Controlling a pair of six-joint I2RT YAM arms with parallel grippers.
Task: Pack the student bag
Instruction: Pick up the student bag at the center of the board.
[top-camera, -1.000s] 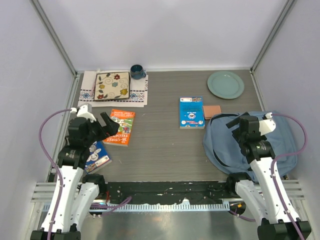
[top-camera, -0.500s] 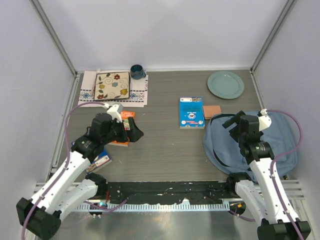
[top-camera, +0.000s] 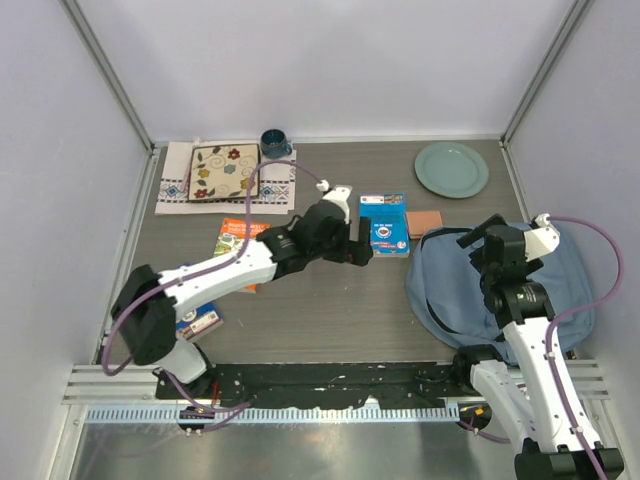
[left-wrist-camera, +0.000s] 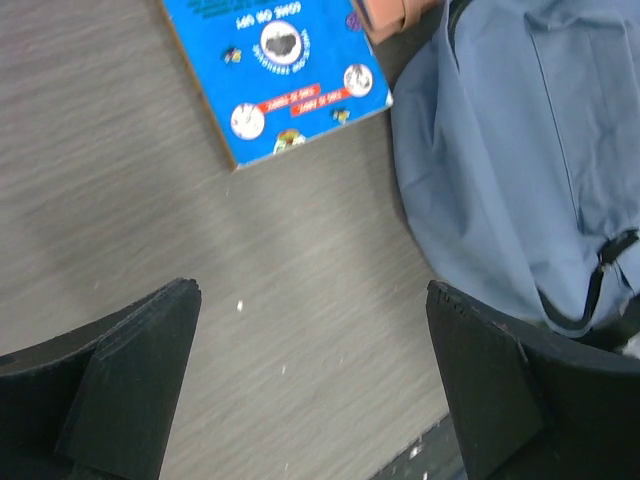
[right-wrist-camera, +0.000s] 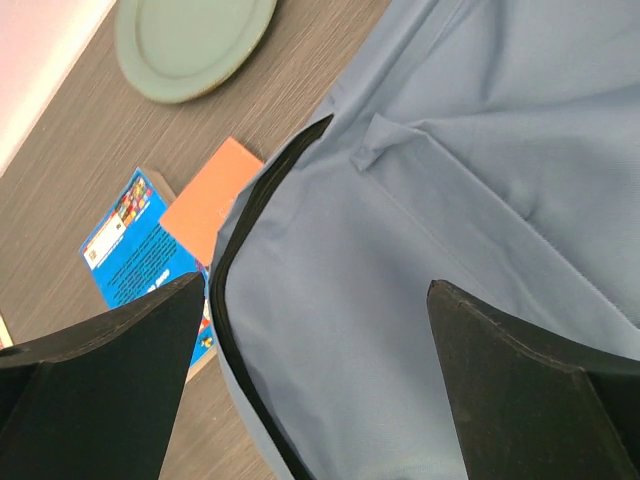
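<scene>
Nearest us, beside the left arm's base, a colourful book (top-camera: 197, 320) lies at the table's near edge, partly under the arm. A little farther in, our left gripper (top-camera: 356, 246) hovers over bare table just short of the blue paperback (top-camera: 383, 224), jaws spread wide with nothing between them. Our right gripper (top-camera: 482, 240) hangs equally wide and empty above the student bag (top-camera: 575, 268). The bag lies slumped at the table's near right, its dark-edged rim facing the books.

We judge the packing barely begun. Nothing shows inside the bag, and we cannot tell whether its zipper is open. The paperback, the small orange notebook (top-camera: 424, 223) at the bag's edge and the orange book (top-camera: 232, 232) left of centre all remain to go in.

Farther back sit a green plate (top-camera: 452, 169), a flowered tile (top-camera: 224, 172) on an embroidered cloth (top-camera: 280, 190), and a dark mug (top-camera: 274, 143). The table (top-camera: 320, 300) is grey wood-grain, closed in by plain white walls (top-camera: 330, 70) with metal posts (top-camera: 105, 70).
</scene>
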